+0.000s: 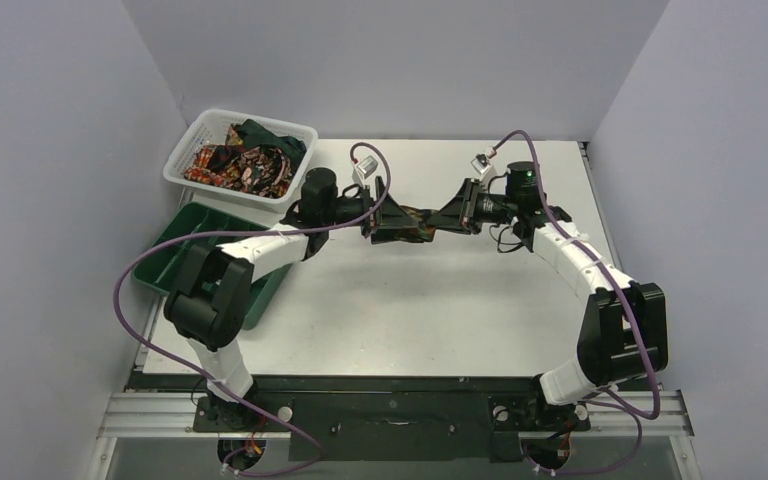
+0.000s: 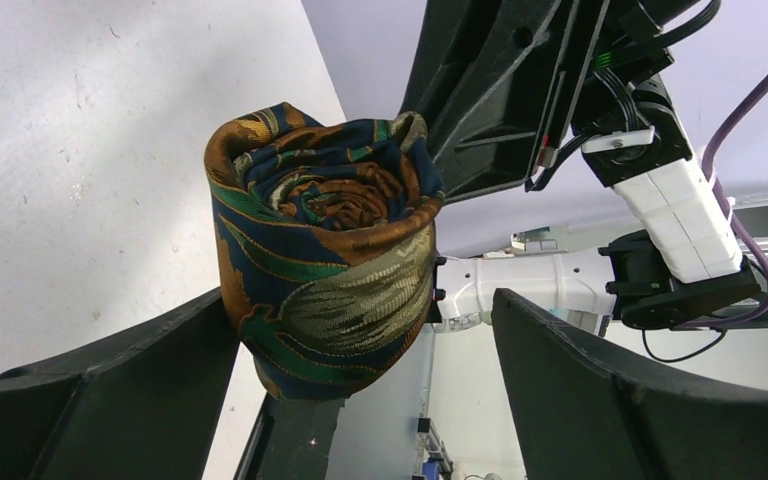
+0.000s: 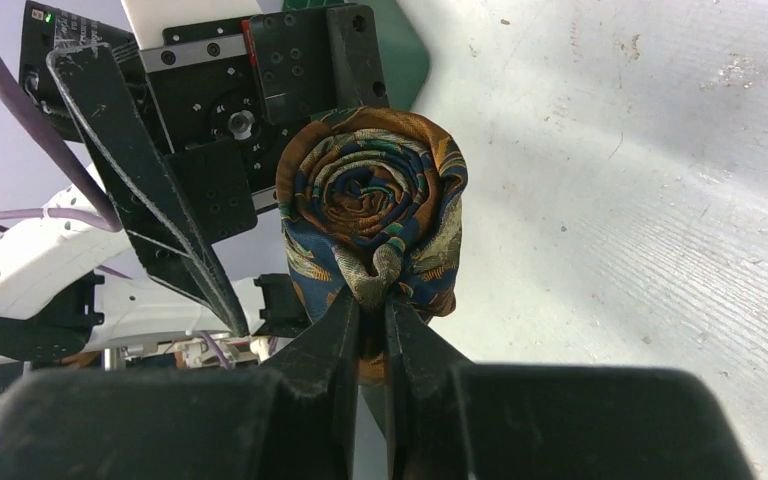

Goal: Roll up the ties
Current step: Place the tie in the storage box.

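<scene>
A tie rolled into a tight coil (image 1: 415, 223), dark blue with orange, green and gold leaf patterns, hangs above the table between the two arms. My right gripper (image 3: 372, 292) is shut on a fold of fabric at the coil's (image 3: 370, 195) lower edge. My left gripper (image 2: 365, 305) stands wide open around the coil (image 2: 325, 250); the roll rests against one finger (image 2: 110, 380), and a gap shows before the other finger (image 2: 610, 390). In the top view the left gripper (image 1: 385, 222) and the right gripper (image 1: 447, 215) meet tip to tip. More ties (image 1: 245, 160) lie heaped in the basket.
A white mesh basket (image 1: 188, 148) stands at the back left of the table. A green compartment tray (image 1: 165, 262) sits in front of it beside the left arm. Purple cables loop over both arms. Walls enclose the table on three sides.
</scene>
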`<state>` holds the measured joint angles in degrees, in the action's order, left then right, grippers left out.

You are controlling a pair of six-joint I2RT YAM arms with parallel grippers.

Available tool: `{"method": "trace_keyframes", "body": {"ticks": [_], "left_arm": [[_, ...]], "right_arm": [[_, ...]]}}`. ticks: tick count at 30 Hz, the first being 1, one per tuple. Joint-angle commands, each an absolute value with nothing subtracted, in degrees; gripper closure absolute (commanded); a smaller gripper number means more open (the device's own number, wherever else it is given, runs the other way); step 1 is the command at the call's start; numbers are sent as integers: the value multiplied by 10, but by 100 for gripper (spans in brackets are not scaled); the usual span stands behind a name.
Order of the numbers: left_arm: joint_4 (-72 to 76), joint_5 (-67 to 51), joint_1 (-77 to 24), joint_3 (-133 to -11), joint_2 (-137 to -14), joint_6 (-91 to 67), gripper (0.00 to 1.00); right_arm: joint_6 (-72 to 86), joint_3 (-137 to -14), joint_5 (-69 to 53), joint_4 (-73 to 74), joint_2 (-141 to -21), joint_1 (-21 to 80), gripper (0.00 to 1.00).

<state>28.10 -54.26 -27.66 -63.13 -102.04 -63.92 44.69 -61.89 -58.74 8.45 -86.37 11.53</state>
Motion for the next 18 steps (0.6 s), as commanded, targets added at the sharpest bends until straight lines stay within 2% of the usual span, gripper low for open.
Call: {"method": "trace_keyframes", "body": {"ticks": [1,7,14,17,18], "left_arm": [[307,-550,-284,-655,-1028,-645,12],[313,-544,-288,-656,-1034,-655,15],[289,-529,-288,-664,-1041,-642,12],[297,-531,-289,-662,-1043,-647,19],[307,-531,-289,-661,-1043,-650,24]], "right_arm": [[422,-623,-590,89,-834,125,100],[420,-625,-590,91,-835,131,100],[418,-630,-591,93,-837,135,100],[417,-631,-591,94,-838,135,100],[417,-631,-591,94,-838,136,100]]}}
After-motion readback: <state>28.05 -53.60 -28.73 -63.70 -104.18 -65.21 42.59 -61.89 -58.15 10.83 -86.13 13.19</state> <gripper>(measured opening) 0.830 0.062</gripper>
